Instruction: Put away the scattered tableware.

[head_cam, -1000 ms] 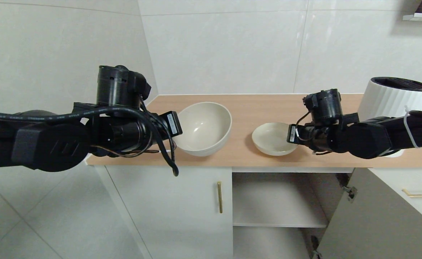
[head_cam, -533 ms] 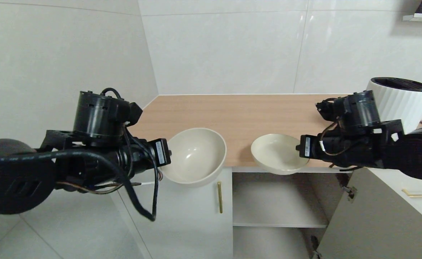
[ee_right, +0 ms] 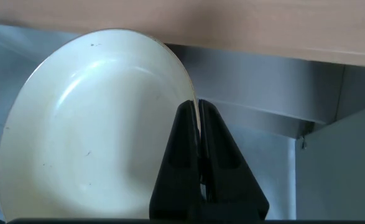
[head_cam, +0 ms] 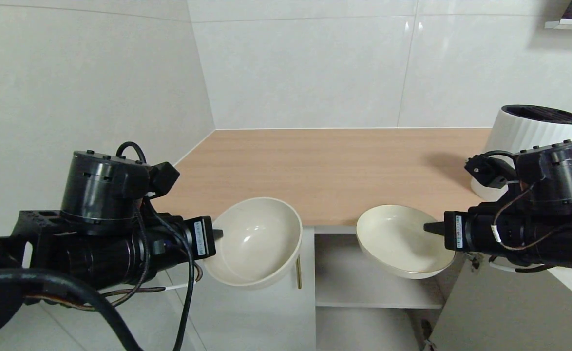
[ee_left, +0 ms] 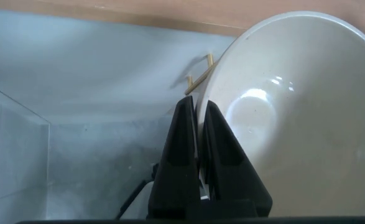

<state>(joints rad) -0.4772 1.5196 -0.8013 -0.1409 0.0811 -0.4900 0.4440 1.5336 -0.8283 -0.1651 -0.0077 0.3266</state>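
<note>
Left tool point(head_cam: 218, 235), in the head view, pinches one edge of the deep bowl point(head_cam: 257, 241), which hangs in the air just inward of it, clear of the surface point(head_cam: 325, 165). The right tool point(head_cam: 429, 227) pinches the rim of the shallow bowl point(head_cam: 403, 241), carried inward of it before the open cupboard and above its shelf point(head_cam: 364, 287). Each bowl is held at one edge only, so a jolt could make it swing or slip. The two bowls are near each other, and their rims could knock if the arms close in.

From the left wrist, the fingers point(ee_left: 183, 124) press on the thin wall, one inside and one outside. That is a small grip on smooth glaze. The door handle point(ee_left: 199, 74) lies just beyond them, so lowering could strike the closed door.

From the right wrist, the fingers point(ee_right: 183, 130) clamp the rim likewise. The open door point(ee_right: 337, 174) stands beside them, and a tilted bowl could catch the cupboard's upper edge.
</note>
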